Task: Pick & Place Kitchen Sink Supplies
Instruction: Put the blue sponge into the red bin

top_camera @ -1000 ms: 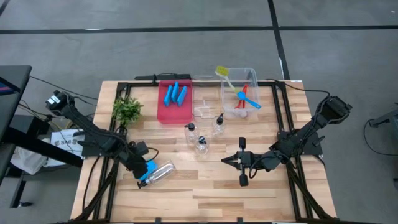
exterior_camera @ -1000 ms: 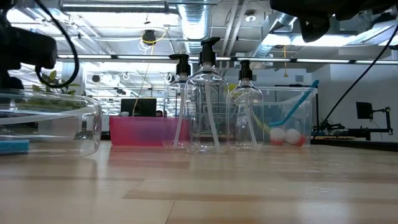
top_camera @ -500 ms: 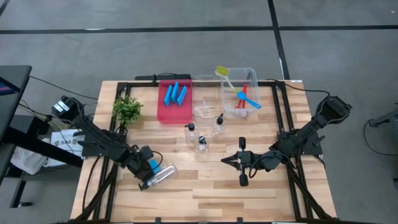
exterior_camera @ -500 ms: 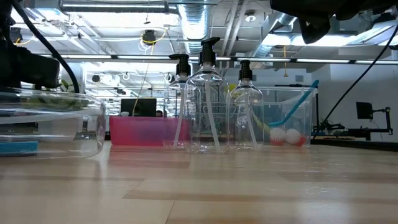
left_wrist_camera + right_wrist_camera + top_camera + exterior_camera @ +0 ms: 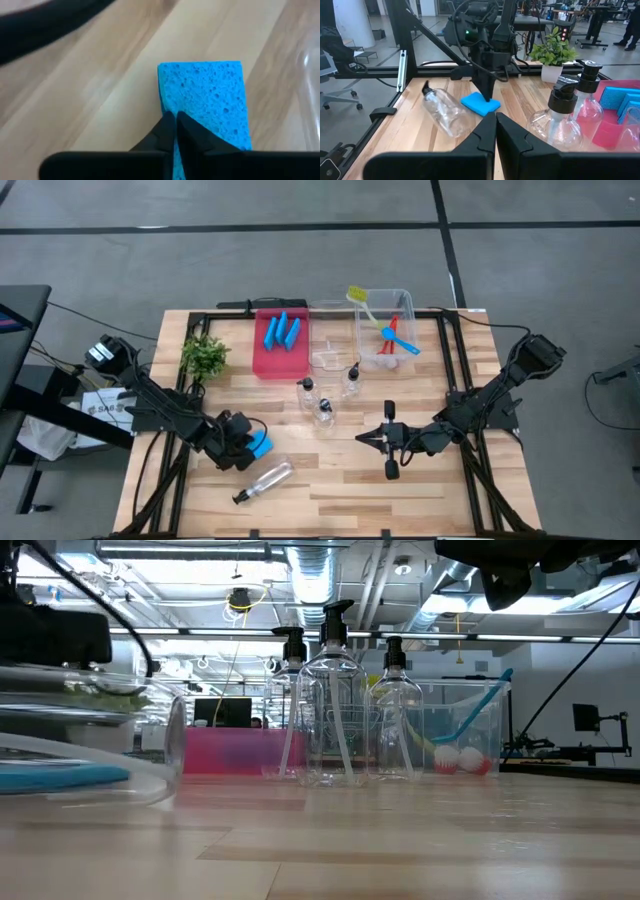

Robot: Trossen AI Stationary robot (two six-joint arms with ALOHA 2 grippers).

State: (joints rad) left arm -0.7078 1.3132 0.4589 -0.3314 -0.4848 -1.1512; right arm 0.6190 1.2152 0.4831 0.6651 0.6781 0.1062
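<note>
The left gripper (image 5: 247,446) is pinching shut on a blue sponge (image 5: 259,446) near the table's (image 5: 400,490) front-left — a toppled clear bottle (image 5: 264,479) lying just beside it. The right gripper (image 5: 364,437) is hovering closed, empty, over bare boards.

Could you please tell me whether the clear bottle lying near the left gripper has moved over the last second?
Yes. The lying bottle has shifted toward the table's front edge, farther from the plant.
</note>
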